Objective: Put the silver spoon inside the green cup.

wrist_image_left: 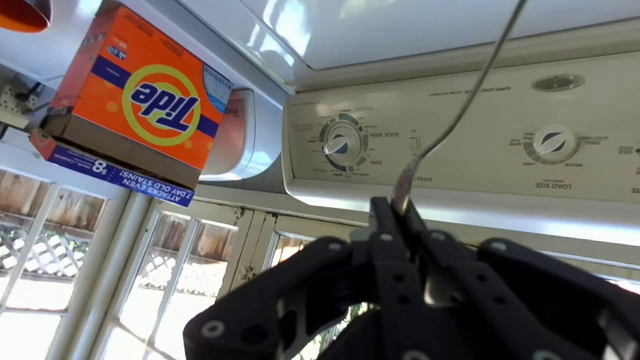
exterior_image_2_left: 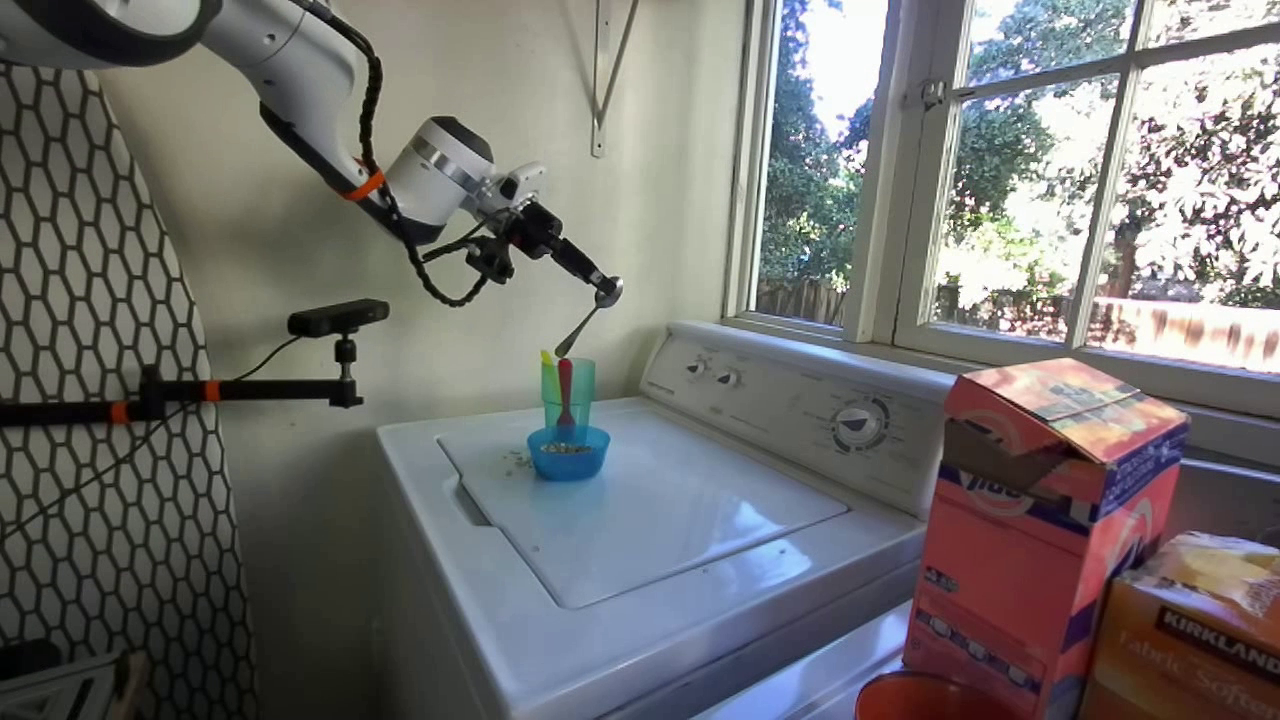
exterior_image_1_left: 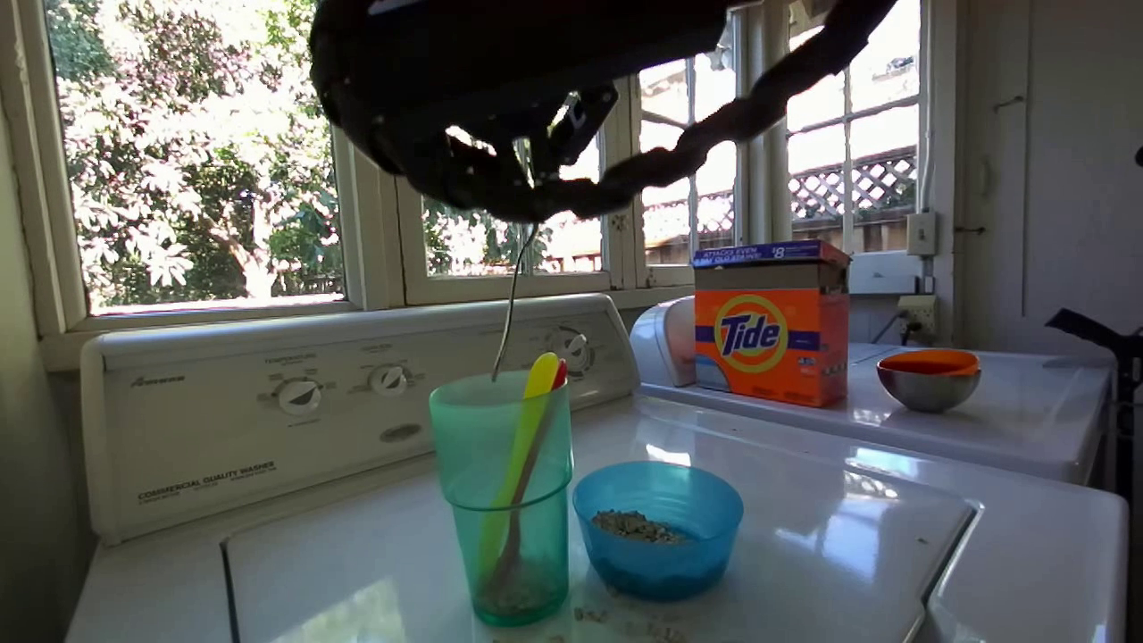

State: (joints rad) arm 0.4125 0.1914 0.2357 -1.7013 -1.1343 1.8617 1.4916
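The silver spoon point(exterior_image_1_left: 509, 308) hangs with its handle down from my gripper point(exterior_image_2_left: 602, 284); it also shows in an exterior view point(exterior_image_2_left: 580, 330) and the wrist view point(wrist_image_left: 465, 107). In the wrist view my gripper point(wrist_image_left: 391, 204) is shut on the spoon near its bowl end. The green cup point(exterior_image_1_left: 469, 464) stands upright on the washer below, and shows in the other exterior picture too point(exterior_image_2_left: 585, 385). The handle's lower tip is at about rim height in an exterior view and just above the rim in an exterior view. A yellow utensil point(exterior_image_1_left: 541, 375) and a red utensil point(exterior_image_1_left: 561, 373) lean inside the cup.
A blue bowl point(exterior_image_1_left: 665, 572) with dry bits stands close beside the cup. The washer's control panel point(exterior_image_1_left: 357, 429) rises behind. A Tide box point(exterior_image_1_left: 768, 348) and a grey bowl with an orange one inside point(exterior_image_1_left: 929, 388) stand on the neighbouring machine. Loose bits lie near the cup.
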